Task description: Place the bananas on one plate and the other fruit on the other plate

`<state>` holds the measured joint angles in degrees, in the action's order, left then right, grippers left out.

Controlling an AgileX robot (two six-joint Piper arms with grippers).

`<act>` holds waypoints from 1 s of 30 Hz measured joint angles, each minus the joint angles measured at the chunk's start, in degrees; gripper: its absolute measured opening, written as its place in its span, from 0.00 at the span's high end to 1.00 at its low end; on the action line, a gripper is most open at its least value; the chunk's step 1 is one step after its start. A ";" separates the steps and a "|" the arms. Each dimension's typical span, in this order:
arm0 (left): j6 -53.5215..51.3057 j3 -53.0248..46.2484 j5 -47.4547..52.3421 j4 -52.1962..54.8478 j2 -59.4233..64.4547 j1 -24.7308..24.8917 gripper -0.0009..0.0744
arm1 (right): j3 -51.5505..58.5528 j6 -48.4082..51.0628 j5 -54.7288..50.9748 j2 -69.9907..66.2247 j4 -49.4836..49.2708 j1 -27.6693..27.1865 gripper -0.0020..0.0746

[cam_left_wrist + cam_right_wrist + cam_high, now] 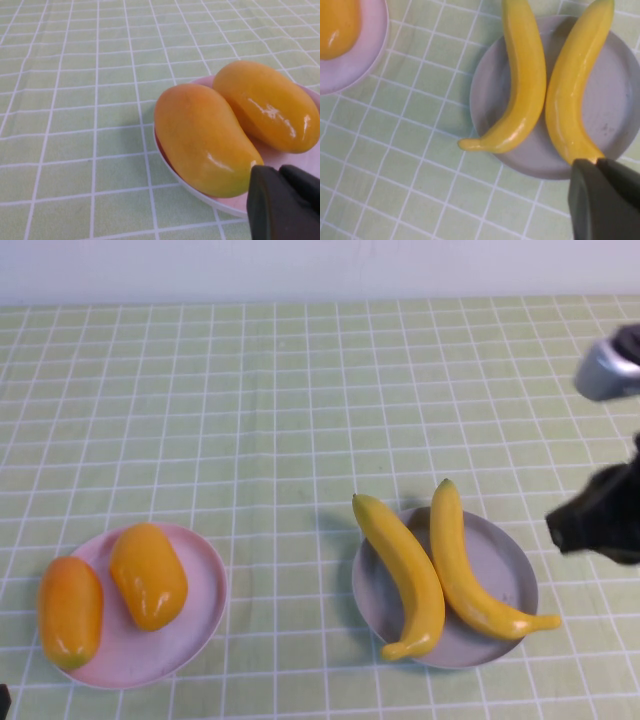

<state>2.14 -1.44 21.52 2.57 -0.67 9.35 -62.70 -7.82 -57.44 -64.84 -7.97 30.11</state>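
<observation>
We see both bananas lying side by side on the grey-blue plate [508, 570]: the left banana [402, 572] sticks out past the plate's rim at both ends, and the right banana [468, 570] has its stem end poking over the rim on the side nearest the robot. Well to the left of that plate sits the pale pink plate [200, 610], carrying both mangoes, which lie side by side with a small gap between them; the right mango [148, 575] lies fully on it, while the left mango [70, 611] overhangs its left rim. Everything rests on a green checked tablecloth [300, 410].

Our right gripper [592, 524] hovers just right of the grey-blue plate, its fingers closed together and holding nothing. Our left gripper [285, 205] hangs near the pink plate's edge, close by the mangoes, also closed and empty.
</observation>
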 joint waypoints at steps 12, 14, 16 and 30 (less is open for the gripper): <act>0.00 0.00 0.00 0.00 0.00 0.00 0.99 | 18.26 4.59 6.78 17.53 1.24 0.00 0.99; 0.00 0.00 0.00 0.00 0.00 0.00 0.99 | 21.74 4.59 11.02 18.76 1.73 0.00 0.99; 0.00 0.00 0.00 0.00 0.00 0.00 0.99 | 25.46 4.59 16.77 19.48 2.09 0.00 0.99; 0.00 0.00 0.00 0.00 0.00 0.00 0.99 | 56.60 4.69 61.87 35.49 4.01 -21.97 0.99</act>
<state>2.14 -1.44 21.52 2.57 -0.67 9.35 -6.10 -3.13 4.43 -29.35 -3.95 8.13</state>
